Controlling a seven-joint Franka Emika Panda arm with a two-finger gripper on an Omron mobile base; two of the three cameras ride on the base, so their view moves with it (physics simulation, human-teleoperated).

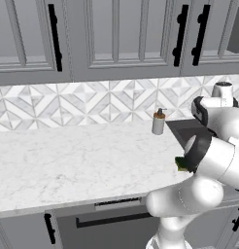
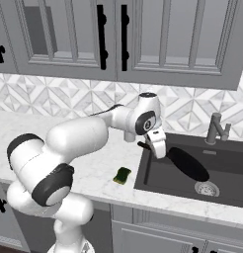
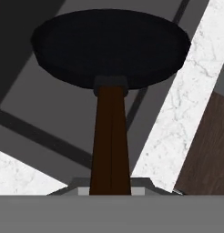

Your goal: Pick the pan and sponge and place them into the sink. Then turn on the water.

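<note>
In the right base view the white arm rises at the left of the sink, bends at a big elbow and then reaches to the right, so that its wrist hangs over the left rim of the basin. The gripper points downward and a little toward the inside of the sink.

On the marble counter, just left of the sink's left rim, lies the sponge, yellow with its dark green face up. It is apart from the gripper and not touched. In the left base view the sponge shows as a small green and yellow corner beside the arm's elbow, and a soap dispenser stands upright on the counter at the back left corner of the sink.

The sink is a dark grey basin. The pan is above its left half, tilted, with the round silver drain lower and to the right of it. I cannot tell if the pan touches the floor of the sink. The faucet stands behind the sink's back rim.

In the hand view the jaws are closed tightly on the brown handle, and the black pan extends straight away from the fingers, over the dark basin.
</note>
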